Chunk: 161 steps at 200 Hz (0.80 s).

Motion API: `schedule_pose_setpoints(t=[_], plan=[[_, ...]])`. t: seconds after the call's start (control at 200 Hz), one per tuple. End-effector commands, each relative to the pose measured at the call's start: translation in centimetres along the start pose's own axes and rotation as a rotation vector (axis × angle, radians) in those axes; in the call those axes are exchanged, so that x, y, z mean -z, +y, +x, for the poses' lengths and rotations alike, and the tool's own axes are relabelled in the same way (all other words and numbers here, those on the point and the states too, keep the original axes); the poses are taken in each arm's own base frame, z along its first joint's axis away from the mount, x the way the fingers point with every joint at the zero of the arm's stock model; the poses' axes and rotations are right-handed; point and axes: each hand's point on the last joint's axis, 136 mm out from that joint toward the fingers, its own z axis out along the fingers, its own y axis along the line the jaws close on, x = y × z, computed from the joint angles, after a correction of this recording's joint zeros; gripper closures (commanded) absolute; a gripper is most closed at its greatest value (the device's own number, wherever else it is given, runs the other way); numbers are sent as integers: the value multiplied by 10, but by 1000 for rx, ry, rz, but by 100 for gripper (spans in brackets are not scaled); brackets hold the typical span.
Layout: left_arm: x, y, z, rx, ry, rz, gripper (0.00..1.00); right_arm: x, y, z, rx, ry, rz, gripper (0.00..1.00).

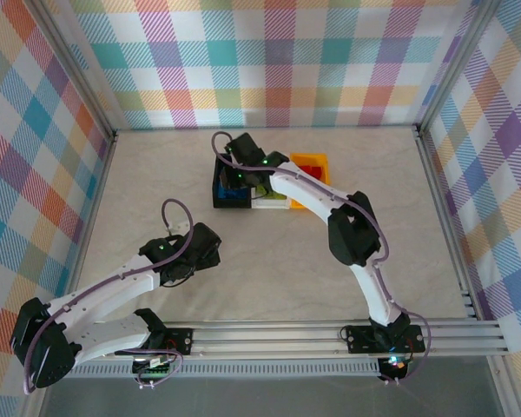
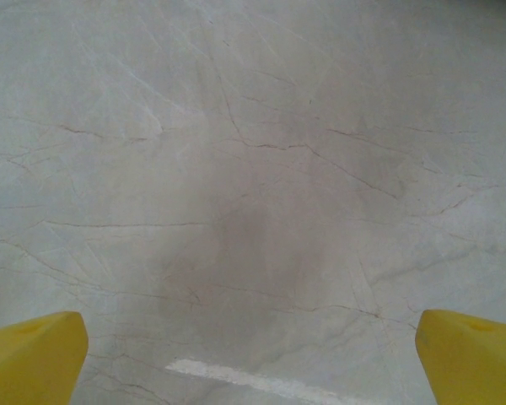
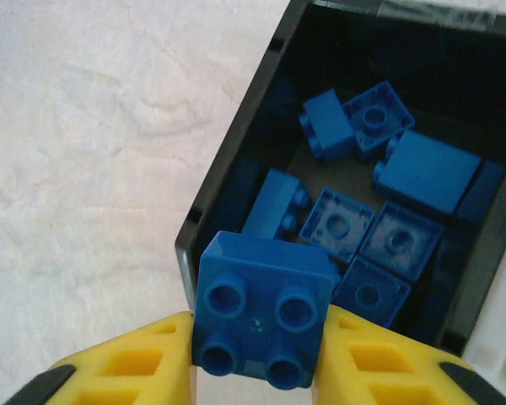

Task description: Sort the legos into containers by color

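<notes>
Right fingers (image 3: 143,363): closed on a blue brick (image 3: 261,308), which is gripped by two opposite sides with its four studs turned toward the wrist camera.
Held brick: placed over one corner of the black bin (image 3: 228,177), at its rim.
Black bin contents: several loose blue bricks (image 3: 426,173) are seen on its floor.
Left fingers (image 2: 34,354): spread wide, nothing gripped, poised above bare tabletop (image 2: 253,169).
Bin row: a white bin (image 1: 273,207) and an orange bin (image 1: 318,158) are set beside the black bin.

Nothing legible
The blue brick (image 3: 261,308) and the black bin (image 3: 236,160) behind it carry no readable letters, numbers or logos
</notes>
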Motion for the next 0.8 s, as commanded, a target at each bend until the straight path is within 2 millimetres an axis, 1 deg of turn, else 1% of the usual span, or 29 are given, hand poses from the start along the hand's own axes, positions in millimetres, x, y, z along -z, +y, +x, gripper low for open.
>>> schedule_pose_setpoints(t=[0.0, 0.055, 0.1, 0.21, 0.27, 0.295, 0.315, 0.34, 0.43, 0.45, 0.46, 0.475, 0.495, 0.57, 0.665, 0.675, 0.705, 0.77, 0.8], plan=[[5, 7, -3, 19, -6, -15, 0, 1, -9, -13, -3, -7, 30, 53], [6, 8, -3, 19, -8, -13, 0, 3, -3, -17, 10, -23, 3, 40], [7, 8, -3, 19, -9, -10, 0, 8, -1, -22, 17, -36, -9, 34], [8, 7, -5, 21, -15, -6, 0, 26, 2, -30, 31, -81, -13, 28], [8, 6, -6, 23, -22, -1, 0, 40, 1, -31, 34, -110, -15, 25], [9, 6, -7, 24, -25, 2, 0, 48, 1, -33, 33, -129, -17, 24], [9, 5, -9, 26, -30, 4, 0, 49, 0, -30, 32, -130, -15, 23], [10, 4, -10, 29, -36, 8, 0, 60, 0, -32, 29, -152, -21, 21], [16, 1, -20, 49, -77, 33, 0, 86, -7, -21, 14, -208, -23, 14], [18, 0, -23, 57, -91, 43, 0, 93, -9, -18, 11, -226, -23, 11], [19, -1, -25, 62, -99, 50, 0, 96, -11, -15, 9, -229, -19, 8], [21, -2, -28, 66, -111, 61, 0, 103, -11, -16, 6, -253, -23, 4], [23, -4, -31, 70, -128, 75, 0, 108, -16, -10, 0, -265, -15, 0], [33, -7, -46, 97, -203, 112, 0, 133, -30, 6, -18, -324, 8, 0], [43, 3, -65, 125, -300, 71, 0, 159, -52, 28, -58, -377, 60, 0], [44, 3, -67, 124, -310, 66, 0, 159, -56, 32, -67, -374, 70, 0], [46, 4, -72, 117, -336, 60, 0, 168, -65, 37, -87, -400, 100, 0], [51, 5, -85, 106, -408, 46, 0, 182, -88, 57, -136, -440, 167, 0], [53, 12, -93, 124, -460, 14, 0, 188, -97, 66, -159, -454, 190, 0]])
